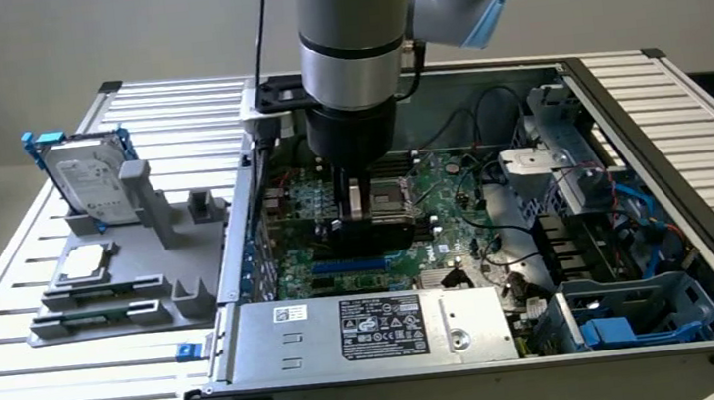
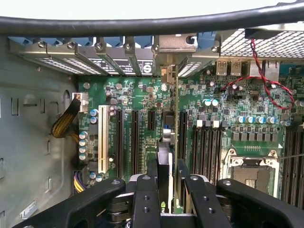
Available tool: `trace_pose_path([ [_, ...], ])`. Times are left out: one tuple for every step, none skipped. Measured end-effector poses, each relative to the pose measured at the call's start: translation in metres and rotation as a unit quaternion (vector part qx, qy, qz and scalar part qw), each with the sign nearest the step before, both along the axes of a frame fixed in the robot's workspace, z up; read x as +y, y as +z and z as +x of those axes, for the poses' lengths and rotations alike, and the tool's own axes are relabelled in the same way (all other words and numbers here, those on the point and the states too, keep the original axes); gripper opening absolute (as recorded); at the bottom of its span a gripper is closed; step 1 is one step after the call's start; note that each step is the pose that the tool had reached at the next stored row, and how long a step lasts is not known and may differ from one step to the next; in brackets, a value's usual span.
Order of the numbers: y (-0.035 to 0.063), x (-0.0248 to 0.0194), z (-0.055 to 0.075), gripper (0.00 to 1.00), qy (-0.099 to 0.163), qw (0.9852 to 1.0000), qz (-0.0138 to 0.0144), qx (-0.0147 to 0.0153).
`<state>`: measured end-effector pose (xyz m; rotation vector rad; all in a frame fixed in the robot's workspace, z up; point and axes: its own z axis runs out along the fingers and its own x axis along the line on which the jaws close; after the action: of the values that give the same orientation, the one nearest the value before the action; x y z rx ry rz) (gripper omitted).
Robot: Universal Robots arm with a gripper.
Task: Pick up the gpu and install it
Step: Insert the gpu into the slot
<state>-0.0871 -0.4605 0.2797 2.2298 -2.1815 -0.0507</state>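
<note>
One card, the gpu (image 2: 164, 152), is pinched edge-on between the fingers of the tool (image 2: 166, 171), low inside the open computer case (image 1: 619, 98). Its long axis runs parallel to the motherboard's (image 2: 142, 95) long black slots (image 2: 134, 142), directly beneath.

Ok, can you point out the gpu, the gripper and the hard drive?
gpu (image 1: 368, 233): exterior view, its black face below the fingers.
gripper (image 2: 167, 165): wrist view, midway between the fingertips.
hard drive (image 1: 96, 191): exterior view, its silver face.
</note>
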Motion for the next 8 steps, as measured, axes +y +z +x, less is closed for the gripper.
trace_pose_path([
  [-0.0004, 0.0000, 0.0000, 0.27, 0.000, 1.0000, 0.0000, 0.0000],
  [-0.0007, 0.0000, 0.0000, 0.27, 0.000, 1.0000, -0.0001, 0.0000],
  [-0.0011, 0.0000, -0.0001, 0.27, 0.000, 1.0000, -0.0001, -0.0001],
  [-0.0018, 0.0000, -0.0001, 0.27, 0.000, 1.0000, -0.0001, -0.0002],
  [-0.0025, 0.0000, -0.0003, 0.27, 0.000, 1.0000, -0.0002, -0.0003],
  [-0.0034, 0.0000, -0.0004, 0.27, 0.000, 1.0000, -0.0003, -0.0005],
  [-0.0043, 0.0000, -0.0005, 0.27, 0.000, 1.0000, -0.0004, -0.0006],
  [-0.0052, 0.0000, -0.0006, 0.27, 0.000, 1.0000, -0.0005, -0.0006],
])
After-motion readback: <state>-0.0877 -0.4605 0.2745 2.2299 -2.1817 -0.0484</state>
